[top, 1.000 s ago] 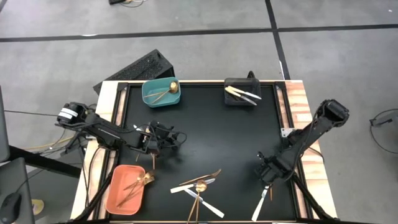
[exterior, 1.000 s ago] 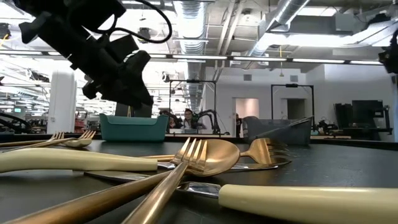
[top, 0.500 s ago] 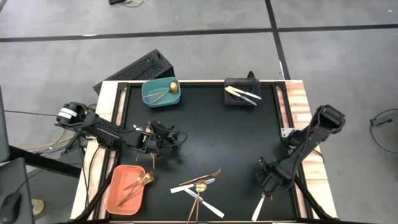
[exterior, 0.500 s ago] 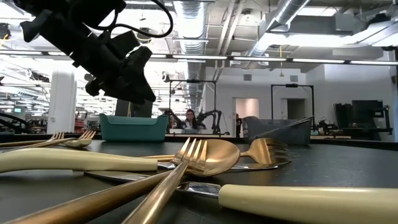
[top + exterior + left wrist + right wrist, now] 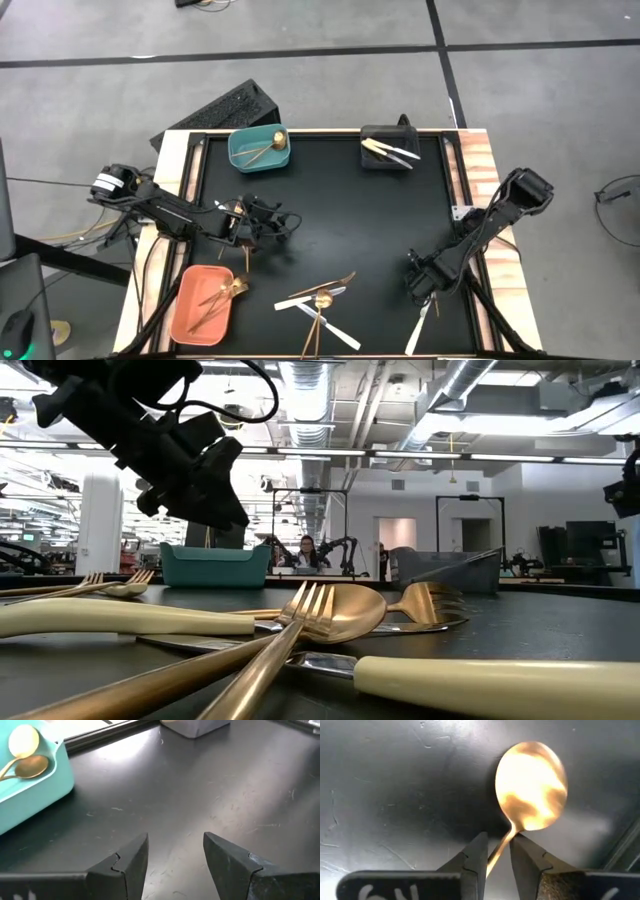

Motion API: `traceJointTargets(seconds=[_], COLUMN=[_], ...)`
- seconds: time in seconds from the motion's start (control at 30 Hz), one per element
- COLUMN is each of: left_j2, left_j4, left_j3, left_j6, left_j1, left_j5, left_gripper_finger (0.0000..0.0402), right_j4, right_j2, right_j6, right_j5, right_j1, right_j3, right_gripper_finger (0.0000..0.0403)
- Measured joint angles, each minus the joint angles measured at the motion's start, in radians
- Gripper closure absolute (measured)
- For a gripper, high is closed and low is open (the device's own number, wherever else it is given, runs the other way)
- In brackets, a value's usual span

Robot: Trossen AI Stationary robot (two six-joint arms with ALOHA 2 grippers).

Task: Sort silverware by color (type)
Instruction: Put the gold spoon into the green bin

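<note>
Right gripper [image 5: 495,855], low over the near right part of the black mat [image 5: 350,220]: dark fingers pinch the thin neck of a gold spoon [image 5: 530,790], handle between the pads. Bowl is a glossy oval, pointing away from the fingers; the handle's far end is hidden behind them. In the high view the right gripper [image 5: 420,285] covers the spoon; a white-handled knife [image 5: 418,330] lies just beside it, long axis toward the near edge.

Left gripper [image 5: 175,855]: jaws apart, nothing between them, above bare scuffed mat. From above, the left gripper [image 5: 262,222] hangs left of centre.

Loose pile [image 5: 318,300] near the front edge: crossed gold forks, a spoon, cream-handled knives, axes mixed. Low view shows tines and a spoon bowl up close; handles are cut off at the frame edges.

Teal bin [image 5: 258,148] holds gold spoons; salmon bin [image 5: 203,305] holds gold forks; black bin [image 5: 388,150] holds pale knives.
</note>
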Motion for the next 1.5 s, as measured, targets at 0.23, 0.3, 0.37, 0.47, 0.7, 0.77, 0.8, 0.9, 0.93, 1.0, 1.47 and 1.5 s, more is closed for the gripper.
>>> traceJointTargets(seconds=[0.23, 0.3, 0.37, 0.47, 0.7, 0.77, 0.8, 0.9, 0.93, 1.0, 1.47, 1.5], left_j2=[0.000, 0.000, 0.000, 0.000, 0.000, 0.003, 0.007, 0.034, 0.049, 0.085, 0.256, 0.257], left_j4=[-0.002, 0.001, 0.011, 0.026, 0.068, 0.091, 0.118, 0.231, 0.287, 0.429, 0.982, 0.982], left_j3=[0.000, 0.000, 0.000, 0.000, 0.000, 0.000, 0.000, 0.000, 0.000, 0.000, 0.002, 0.003], left_j6=[0.025, 0.022, 0.018, 0.023, 0.043, 0.074, 0.113, 0.278, 0.329, 0.424, 0.698, 0.698], left_j1=[-0.002, -0.002, -0.002, -0.002, -0.002, -0.002, -0.002, -0.002, -0.002, 0.000, 0.003, 0.003], left_j5=[0.012, 0.012, 0.012, 0.014, 0.036, 0.038, 0.041, 0.097, 0.130, 0.206, 0.458, 0.459], left_gripper_finger=[0.0223, 0.0223, 0.0223, 0.0223, 0.0223, 0.0223, 0.0223, 0.0223, 0.0223, 0.0223, 0.0223, 0.0223], right_j4=[0.012, 0.012, 0.036, 0.052, 0.172, 0.235, 0.269, 0.387, 0.443, 0.555, 1.206, 1.241], right_j2=[-0.013, -0.029, -0.050, -0.094, -0.172, -0.190, -0.196, -0.205, -0.205, -0.205, -0.190, -0.190], right_j6=[-0.116, -0.146, -0.176, -0.216, -0.412, -0.496, -0.540, -0.691, -0.749, -0.876, -1.552, -1.581], right_j5=[0.044, 0.122, 0.261, 0.410, 0.677, 0.759, 0.799, 0.915, 0.934, 0.942, 0.495, 0.445], right_j1=[-0.035, -0.041, -0.053, -0.068, -0.118, -0.134, -0.143, -0.187, -0.205, -0.241, -0.438, -0.455], right_j3=[0.006, 0.016, 0.025, 0.029, 0.030, 0.030, 0.031, 0.031, 0.031, 0.031, 0.027, 0.027], right_gripper_finger=[0.0336, 0.0352, 0.0369, 0.0391, 0.0386, 0.0387, 0.0387, 0.0388, 0.0388, 0.0388, 0.0388, 0.0389])
